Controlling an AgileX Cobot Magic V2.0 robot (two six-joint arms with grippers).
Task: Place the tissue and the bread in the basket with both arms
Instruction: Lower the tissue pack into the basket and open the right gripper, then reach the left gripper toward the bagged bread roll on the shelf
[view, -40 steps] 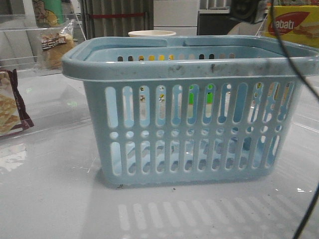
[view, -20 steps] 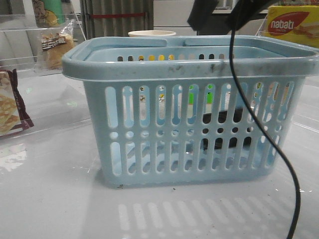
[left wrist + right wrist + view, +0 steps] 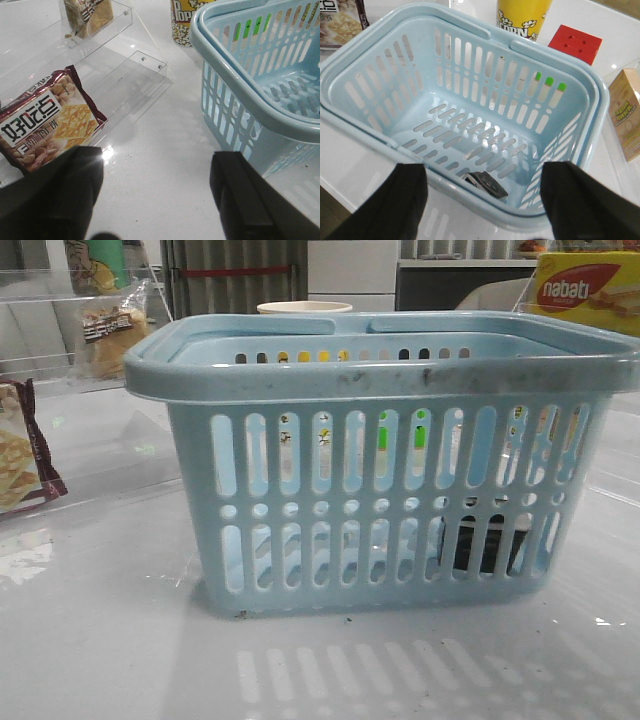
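The light-blue basket [image 3: 380, 370] stands mid-table. The tissue [image 3: 485, 545], a small black pack, lies on the basket floor at its right end; it also shows in the right wrist view [image 3: 487, 185] just behind the near rim. My right gripper [image 3: 482, 210] is open and empty, above the basket's [image 3: 520, 50] near rim. The bread [image 3: 112, 330] in its clear bag stands on a clear shelf at the far left. My left gripper [image 3: 157, 200] is open and empty over bare table left of the basket [image 3: 260, 100], with the bread [image 3: 90, 15] far ahead. Neither gripper shows in the front view.
A maroon-edged cracker packet [image 3: 20, 455] leans on the clear acrylic steps [image 3: 125, 65] at the left. A popcorn cup [image 3: 522, 17] stands behind the basket. A yellow nabati box [image 3: 590, 290], a red block [image 3: 575, 44] and a small carton [image 3: 627, 112] sit to the right.
The right arm came over the basket and has drawn back out of the front view. The tissue, absent from the basket a second ago, dropped and now lies on its floor.
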